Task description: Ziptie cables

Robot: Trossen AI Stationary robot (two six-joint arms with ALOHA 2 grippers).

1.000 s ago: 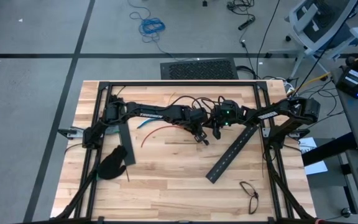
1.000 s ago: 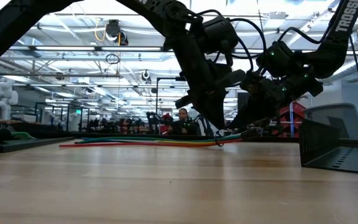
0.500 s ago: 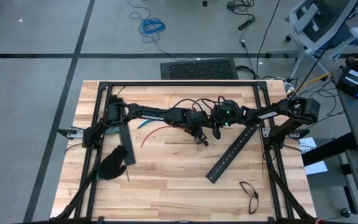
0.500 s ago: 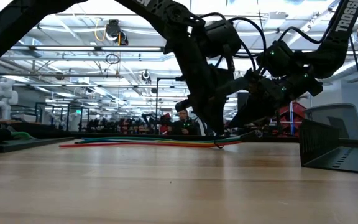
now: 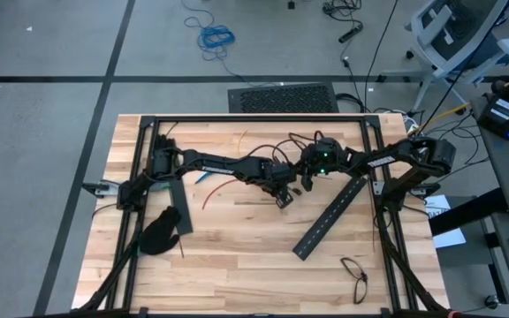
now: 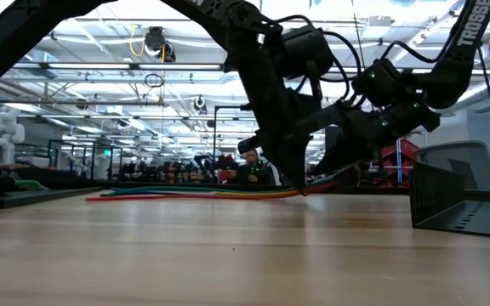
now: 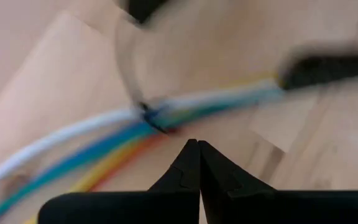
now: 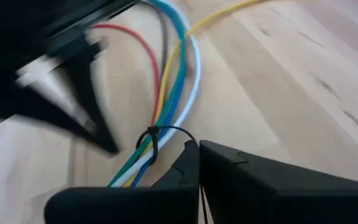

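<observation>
Hovering with jaws pressed together and nothing held, the left gripper (image 7: pixel 194 144) sits just beside the ziptie (image 8: pixel 152 142) looped around the cables (image 7: pixel 92 146), its tail held in the right gripper, risking a nudge that slides the loop along the wires

- My two grippers: left gripper (image 5: pixel 283 200), right gripper (image 5: pixel 307 187), both near the cables (image 5: pixel 224 183).
- One cable bundle, one ziptie (image 8: pixel 152 144) looped around it.
- Two black slotted bars (image 5: pixel 330 216).
- One black glove (image 5: pixel 159 233).
- One pair of glasses (image 5: pixel 354 276).
</observation>
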